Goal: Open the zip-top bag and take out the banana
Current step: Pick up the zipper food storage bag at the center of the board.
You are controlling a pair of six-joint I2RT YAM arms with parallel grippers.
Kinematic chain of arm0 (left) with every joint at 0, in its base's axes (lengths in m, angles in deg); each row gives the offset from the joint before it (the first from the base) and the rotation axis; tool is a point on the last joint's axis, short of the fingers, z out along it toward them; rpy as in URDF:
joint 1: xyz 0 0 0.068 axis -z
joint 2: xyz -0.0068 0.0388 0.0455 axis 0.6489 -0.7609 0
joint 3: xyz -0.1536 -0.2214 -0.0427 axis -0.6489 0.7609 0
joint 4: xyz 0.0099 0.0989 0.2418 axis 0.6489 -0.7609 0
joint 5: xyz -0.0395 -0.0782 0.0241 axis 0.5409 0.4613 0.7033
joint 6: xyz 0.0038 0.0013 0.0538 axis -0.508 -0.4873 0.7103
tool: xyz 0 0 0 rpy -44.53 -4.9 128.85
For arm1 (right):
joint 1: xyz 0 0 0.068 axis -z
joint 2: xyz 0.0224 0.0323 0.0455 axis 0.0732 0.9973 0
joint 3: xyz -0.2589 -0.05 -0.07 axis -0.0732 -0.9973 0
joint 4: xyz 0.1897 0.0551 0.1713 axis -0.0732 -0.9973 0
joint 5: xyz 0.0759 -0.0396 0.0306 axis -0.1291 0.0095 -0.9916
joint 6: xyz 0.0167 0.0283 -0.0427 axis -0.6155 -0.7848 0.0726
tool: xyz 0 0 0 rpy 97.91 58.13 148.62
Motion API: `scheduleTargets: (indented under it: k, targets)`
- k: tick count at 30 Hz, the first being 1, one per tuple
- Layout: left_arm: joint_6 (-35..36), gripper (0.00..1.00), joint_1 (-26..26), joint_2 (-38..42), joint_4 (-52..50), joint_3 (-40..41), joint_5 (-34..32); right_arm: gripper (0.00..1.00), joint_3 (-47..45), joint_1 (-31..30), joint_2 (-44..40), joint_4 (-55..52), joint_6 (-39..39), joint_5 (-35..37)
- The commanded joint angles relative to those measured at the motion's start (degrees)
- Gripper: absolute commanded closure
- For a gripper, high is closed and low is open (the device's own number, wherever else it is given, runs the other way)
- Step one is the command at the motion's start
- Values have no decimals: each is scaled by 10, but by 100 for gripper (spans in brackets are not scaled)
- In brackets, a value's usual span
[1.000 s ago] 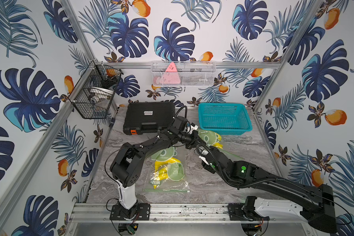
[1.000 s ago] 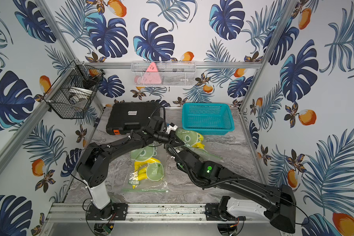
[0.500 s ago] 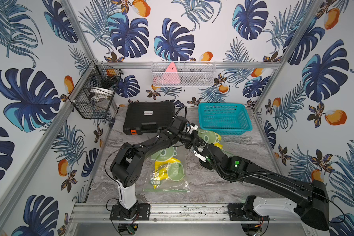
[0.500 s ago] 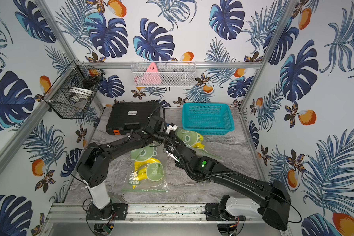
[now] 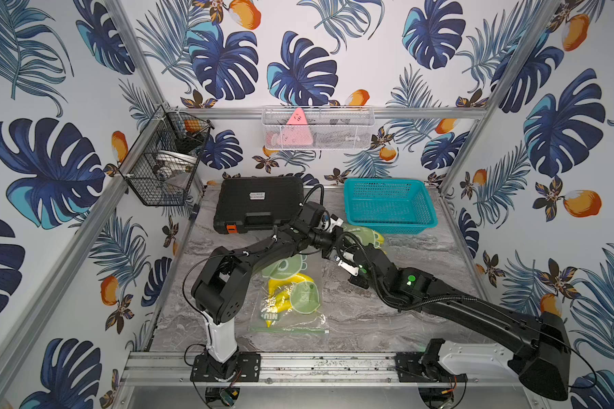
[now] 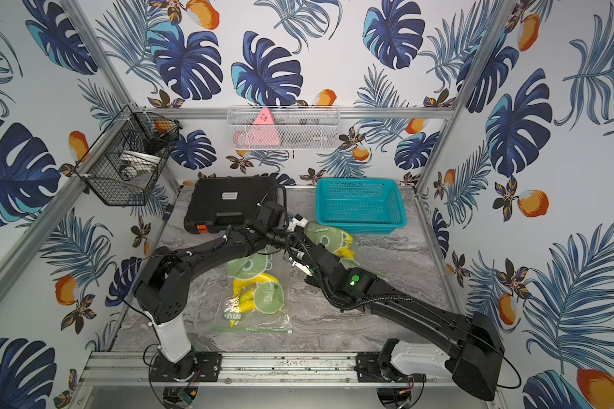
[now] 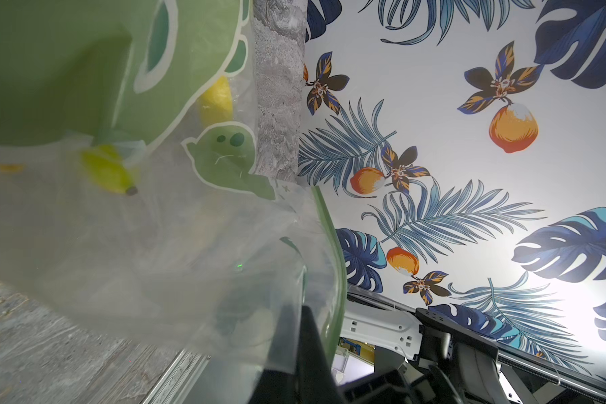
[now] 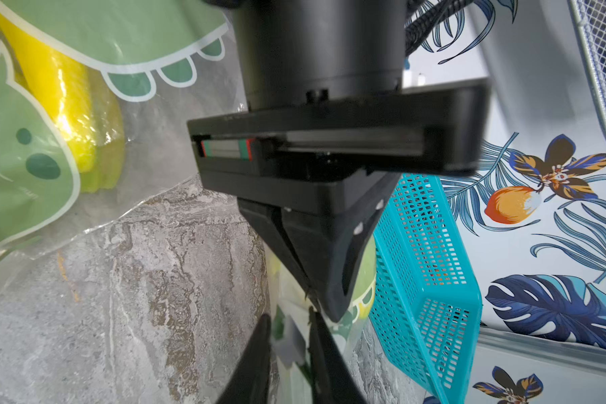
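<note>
Near the front edge of the worktop [image 5: 387, 318] a spare bag [image 5: 288, 306] lay flat with yellow bananas [image 5: 285, 283] inside, and neither of my arms was on it. Further in, both arms met over the bag [image 5: 360, 235] that lay just before the basket. My left gripper [image 8: 321, 300] was closed on its film beside the green zip [image 7: 329, 245], I believe to hold one side so that the mouth could be pulled apart. My right gripper [image 8: 287, 349] stood narrow, with a piece of the film between the fingers. Whether it already pinched, I could not tell. The banana [image 7: 109, 168] was inside this bag, so I judged the opening not yet done. At the far edge the teal basket [image 5: 390, 220] showed nothing inside, and the black case [image 5: 259, 205] beside it was shut.
</note>
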Motion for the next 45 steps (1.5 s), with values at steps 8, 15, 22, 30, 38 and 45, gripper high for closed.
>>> scheduleTargets:
  k: [8, 15, 22, 30, 38, 45]
  targets:
    - [-58, 100, -1, -7, 86, 7, 24, 100, 27, 43, -15, -56, -28, -80]
    - [6, 52, -17, 16, 9, -12, 9, 100, 66, 115, -28, -96, -47, -165]
    - [285, 38, -32, 52, -264, -110, -94, 100, 104, 143, -7, -145, -63, -226]
    - [318, 62, -33, 65, -180, -39, -51, 100, 113, 183, -16, -146, -93, -276]
    - [396, 56, -16, 130, -105, 28, -82, 100, 143, 198, 1, -152, -110, -322]
    - [477, 56, 12, 140, -79, 25, -133, 100, 151, 198, 1, -170, -110, -336]
